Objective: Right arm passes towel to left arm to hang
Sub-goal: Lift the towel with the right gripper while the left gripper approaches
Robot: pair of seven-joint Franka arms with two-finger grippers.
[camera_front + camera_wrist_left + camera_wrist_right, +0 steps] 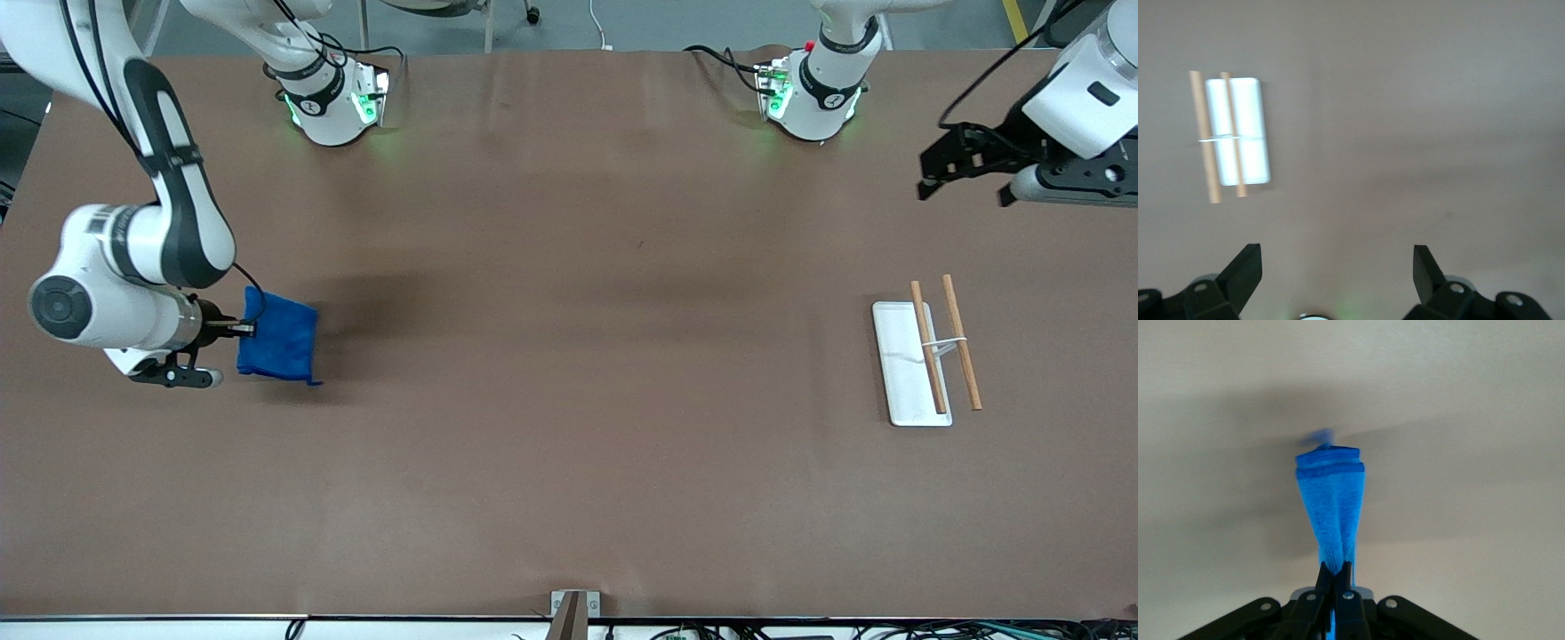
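The blue towel (280, 338) hangs from my right gripper (247, 328), which is shut on its edge and holds it above the table at the right arm's end. In the right wrist view the towel (1333, 503) is pinched between the closed fingers (1326, 583) and drapes away from them. My left gripper (965, 182) is open and empty, up in the air at the left arm's end of the table. In the left wrist view its two fingertips (1248, 263) stand wide apart over bare table.
A white flat tray (900, 369) with two wooden rods (960, 352) lies on the brown table near the left arm's end; it also shows in the left wrist view (1251, 130). The two arm bases (333, 102) (813, 93) stand along the table's edge farthest from the front camera.
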